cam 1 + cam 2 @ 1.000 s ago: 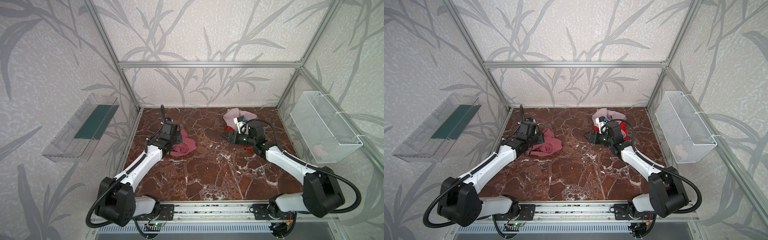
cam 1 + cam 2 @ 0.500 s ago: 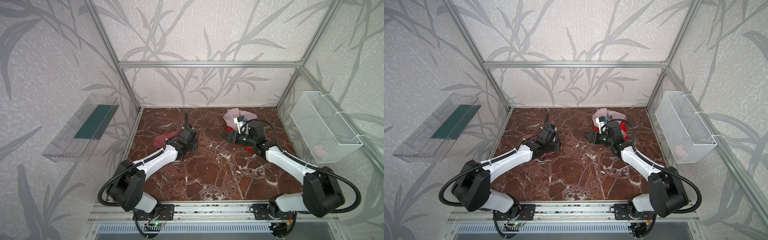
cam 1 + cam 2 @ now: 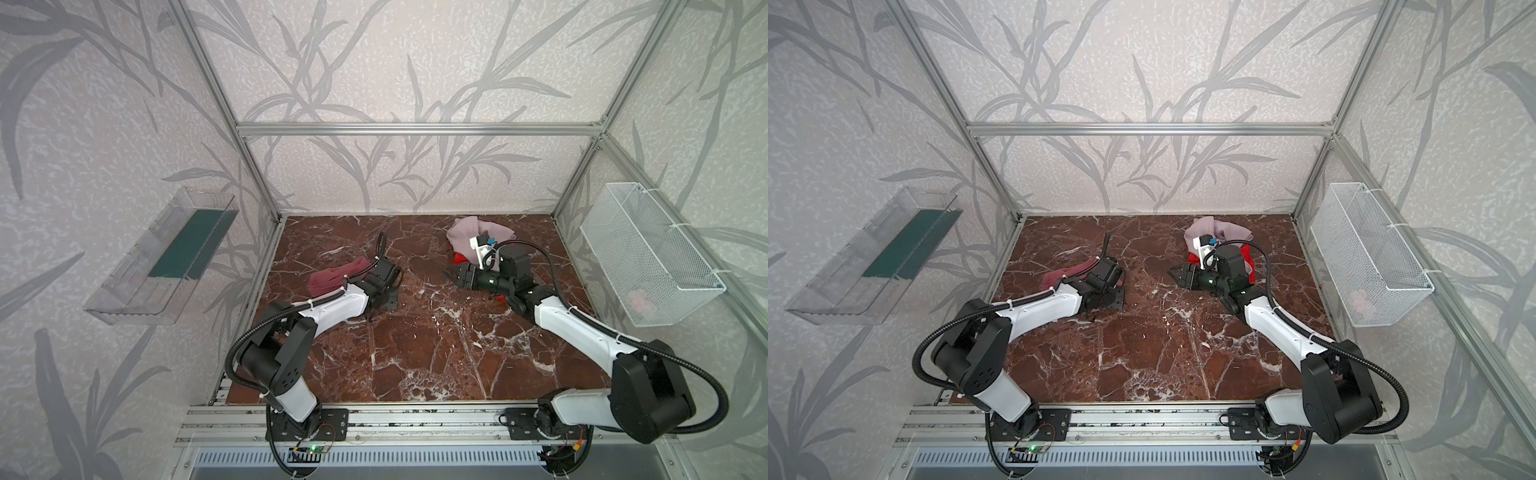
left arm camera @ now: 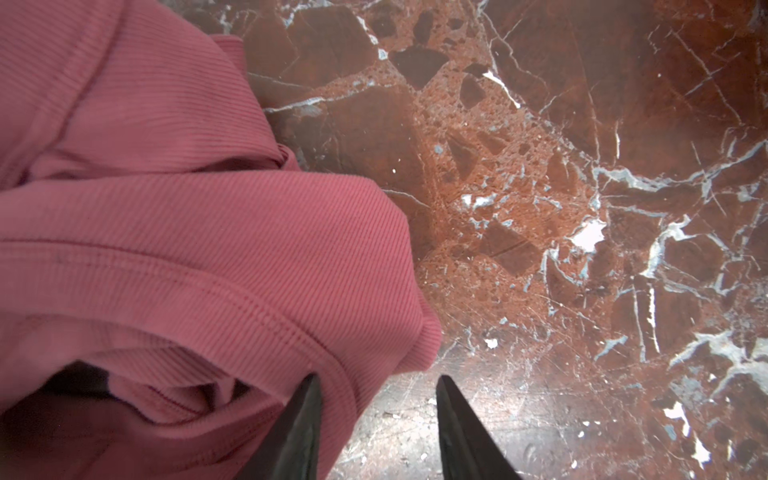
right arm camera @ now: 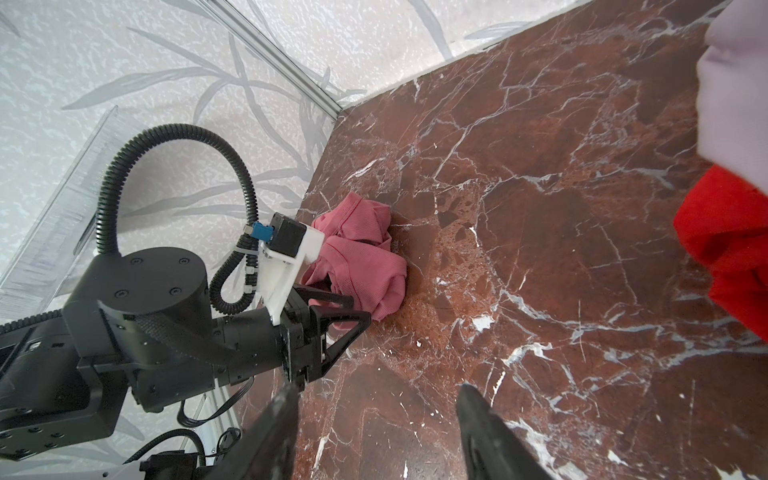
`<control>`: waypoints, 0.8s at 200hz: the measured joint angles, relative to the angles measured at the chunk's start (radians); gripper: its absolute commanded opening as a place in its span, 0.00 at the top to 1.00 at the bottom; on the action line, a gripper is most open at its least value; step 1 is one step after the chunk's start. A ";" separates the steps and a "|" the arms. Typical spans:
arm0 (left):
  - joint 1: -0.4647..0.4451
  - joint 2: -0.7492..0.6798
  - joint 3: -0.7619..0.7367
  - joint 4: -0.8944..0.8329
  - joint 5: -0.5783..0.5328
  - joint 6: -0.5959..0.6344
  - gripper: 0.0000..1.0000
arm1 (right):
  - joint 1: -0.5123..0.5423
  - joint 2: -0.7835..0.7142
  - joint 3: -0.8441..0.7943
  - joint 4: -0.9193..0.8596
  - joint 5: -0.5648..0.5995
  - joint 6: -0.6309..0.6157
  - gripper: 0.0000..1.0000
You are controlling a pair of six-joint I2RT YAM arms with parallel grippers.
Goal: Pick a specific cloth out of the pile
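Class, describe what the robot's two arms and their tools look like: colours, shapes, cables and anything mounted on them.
The left arm and right arm match: white forearm links, bulky black rounded joints, and a black corrugated hose looping along each. The left tool and right tool have black, tapering fingers. A white bracket on each wrist carries a small black camera with a blue connector.

The cloth (image 3: pixel 332 279) left on the table (image 3: pixel 436 353), the pile (image 3: pixel 465 232) well apart at back right.
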 measured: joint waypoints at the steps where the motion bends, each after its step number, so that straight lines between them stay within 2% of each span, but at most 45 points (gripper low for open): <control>1: 0.000 0.000 0.000 0.000 -0.001 0.000 0.56 | 0.000 0.000 0.000 0.000 0.000 0.000 0.39; 88: -0.002 -0.005 -0.001 -0.015 -0.105 -0.013 0.56 | 0.000 -0.002 -0.023 0.000 0.003 0.000 0.39; 96: -0.002 0.006 0.000 -0.015 -0.119 -0.016 0.61 | 0.000 -0.002 -0.023 -0.001 0.003 0.000 0.39; 124: -0.002 0.075 0.020 -0.020 -0.164 -0.026 1.00 | 0.000 -0.003 -0.023 -0.012 0.006 -0.003 0.39; 160: -0.002 0.109 0.044 -0.038 -0.200 -0.015 1.00 | 0.000 -0.022 -0.022 -0.032 0.018 -0.012 0.39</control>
